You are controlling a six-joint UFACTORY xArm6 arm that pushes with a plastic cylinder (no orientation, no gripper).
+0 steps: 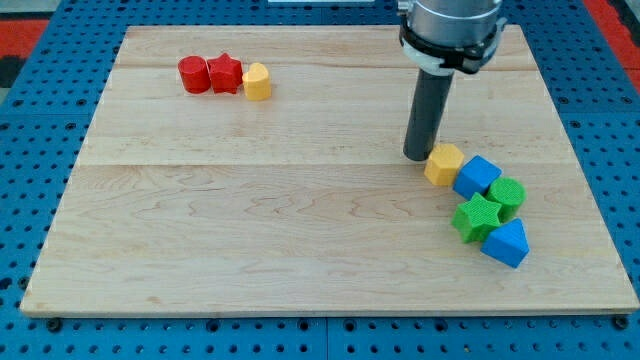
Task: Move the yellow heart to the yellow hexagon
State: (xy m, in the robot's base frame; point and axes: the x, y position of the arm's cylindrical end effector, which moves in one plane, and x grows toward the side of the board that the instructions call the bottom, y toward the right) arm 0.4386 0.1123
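The yellow heart (257, 82) lies near the view's top left, touching a red star (225, 73) on its left. The yellow hexagon (444, 164) lies right of centre, at the upper left end of a cluster of blue and green blocks. My tip (417, 156) rests on the board just left of the yellow hexagon, touching or almost touching its upper left side. The tip is far to the right of the yellow heart.
A red cylinder (193, 74) sits left of the red star. Beside the hexagon lie a blue cube (477, 176), a green round block (507, 195), a green star (477, 217) and a blue triangle (506, 242). The wooden board (250, 230) lies on a blue pegboard.
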